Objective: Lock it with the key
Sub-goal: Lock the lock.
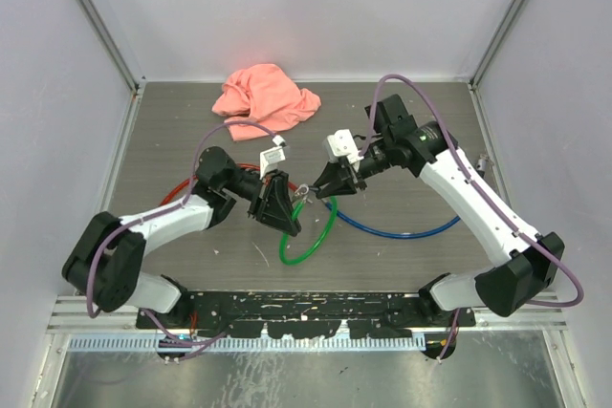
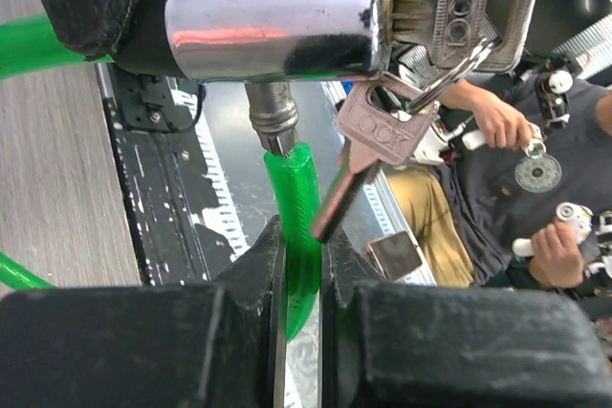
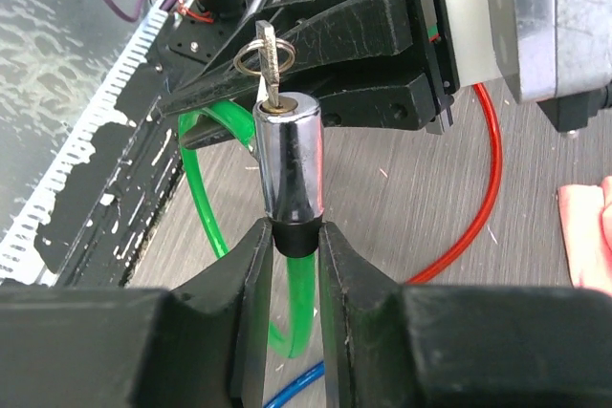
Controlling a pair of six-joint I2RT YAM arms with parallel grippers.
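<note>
A green cable lock (image 1: 311, 241) is held between both grippers above the table. My right gripper (image 3: 292, 236) is shut on the black collar of its chrome lock cylinder (image 3: 287, 164). A key (image 3: 270, 59) sits in the cylinder's end, and it also shows in the left wrist view (image 2: 473, 11) with a spare key (image 2: 368, 145) hanging from its ring. My left gripper (image 2: 304, 246) is shut on the green cable (image 2: 298, 198) just behind its metal pin (image 2: 271, 117). The pin meets the side of the cylinder (image 2: 273, 31). How deep it sits is hidden.
A pink cloth (image 1: 265, 95) lies at the back of the table. A red cable (image 1: 182, 188) loops under my left arm and a blue cable (image 1: 402, 229) under my right. A white part is mounted on the left wrist.
</note>
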